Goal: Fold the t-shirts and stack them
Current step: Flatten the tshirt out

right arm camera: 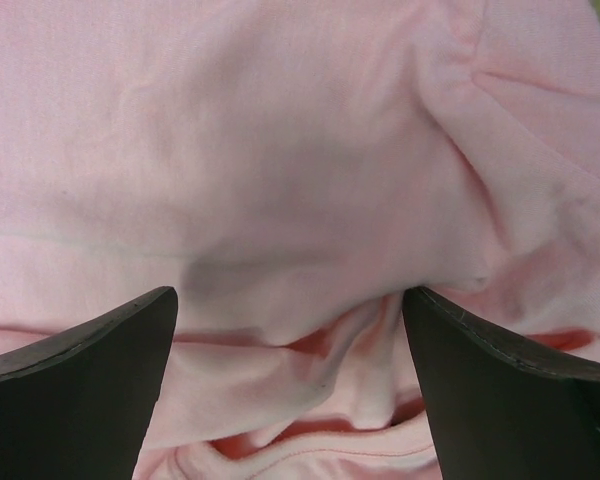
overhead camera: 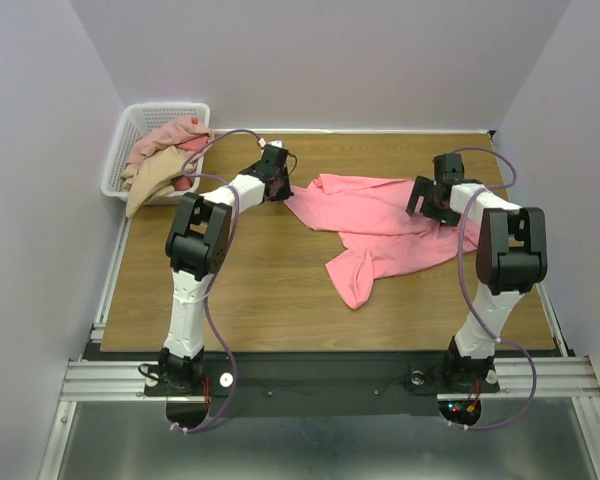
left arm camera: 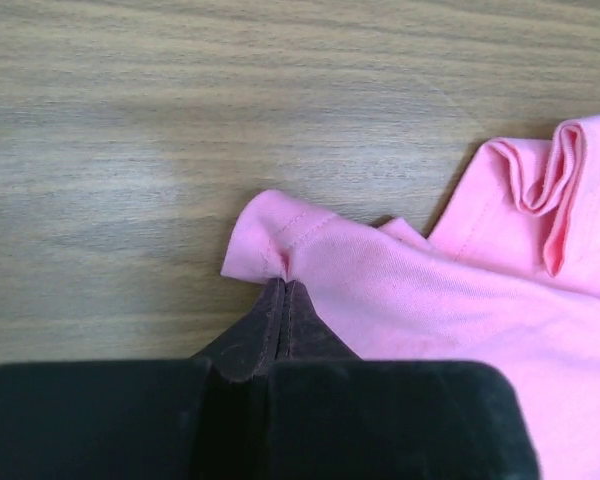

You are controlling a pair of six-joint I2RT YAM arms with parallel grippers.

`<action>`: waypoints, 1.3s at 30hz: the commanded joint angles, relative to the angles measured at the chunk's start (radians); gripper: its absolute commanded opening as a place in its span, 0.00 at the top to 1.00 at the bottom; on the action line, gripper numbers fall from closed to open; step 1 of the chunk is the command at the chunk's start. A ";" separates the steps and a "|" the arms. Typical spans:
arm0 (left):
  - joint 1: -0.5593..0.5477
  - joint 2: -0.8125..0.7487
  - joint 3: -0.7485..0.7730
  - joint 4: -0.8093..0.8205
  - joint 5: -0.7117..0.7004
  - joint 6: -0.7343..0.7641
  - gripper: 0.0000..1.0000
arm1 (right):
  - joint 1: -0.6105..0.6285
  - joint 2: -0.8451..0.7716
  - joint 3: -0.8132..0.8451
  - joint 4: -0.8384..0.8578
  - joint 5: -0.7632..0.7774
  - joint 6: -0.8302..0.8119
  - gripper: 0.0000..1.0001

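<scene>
On the tabletop [overhead camera: 240, 290], right of centre, one salmon-pink t-shirt [overhead camera: 380, 225] lies rumpled and partly bunched, with no fold made in it. The left claw [left arm camera: 283, 290] is closed tight on a stitched edge at the shirt's left side, the cloth puckering at the pinch. The right claw [right arm camera: 290, 300] stands wide over the shirt's right side, holding nothing.

Progress, as judged: the task is at an early stage. No shirt is folded and no stack exists. The pinched shirt needs to be spread flat and folded. The other t-shirts [overhead camera: 160, 155], in dusty pink and tan, sit heaped in the white basket [overhead camera: 120, 150] at the far left corner, one hanging over its rim. All of these remain to be done.

Not established: whether the pinched edge is a sleeve cuff or the bottom hem; whether the right claw touches the cloth; how many shirts the basket heap contains. Part of the shirt's right side is masked by the right arm in the overhead view.
</scene>
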 commanded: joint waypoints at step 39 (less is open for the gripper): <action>-0.065 -1.099 -1.000 -0.013 -0.203 -0.360 1.00 | 1.066 -0.511 -0.481 -0.383 0.361 0.832 0.25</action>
